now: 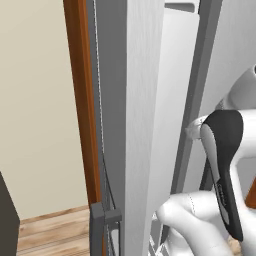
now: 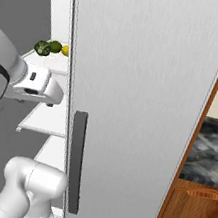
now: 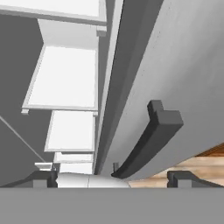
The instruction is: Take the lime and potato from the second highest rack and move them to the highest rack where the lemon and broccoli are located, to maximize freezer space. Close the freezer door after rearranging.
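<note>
Produce first: on the top rack (image 2: 51, 60) I can make out the broccoli (image 2: 42, 47), a green lime (image 2: 55, 46) and the lemon (image 2: 65, 50) bunched together, so that move looks done; the potato I can't find, maybe hidden behind the plain door (image 2: 142, 106). My jaws (image 3: 111, 178) stand wide apart, holding nothing, looking along that door's dark handle (image 3: 151, 140). Freezer door (image 1: 142, 125) is swung open edge-on, so closing is left. Lower racks look empty.

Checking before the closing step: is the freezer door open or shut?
Open. In the right base view the freezer interior shows, with the produce on a rack. The freezer door stands edge-on in the left base view.
</note>
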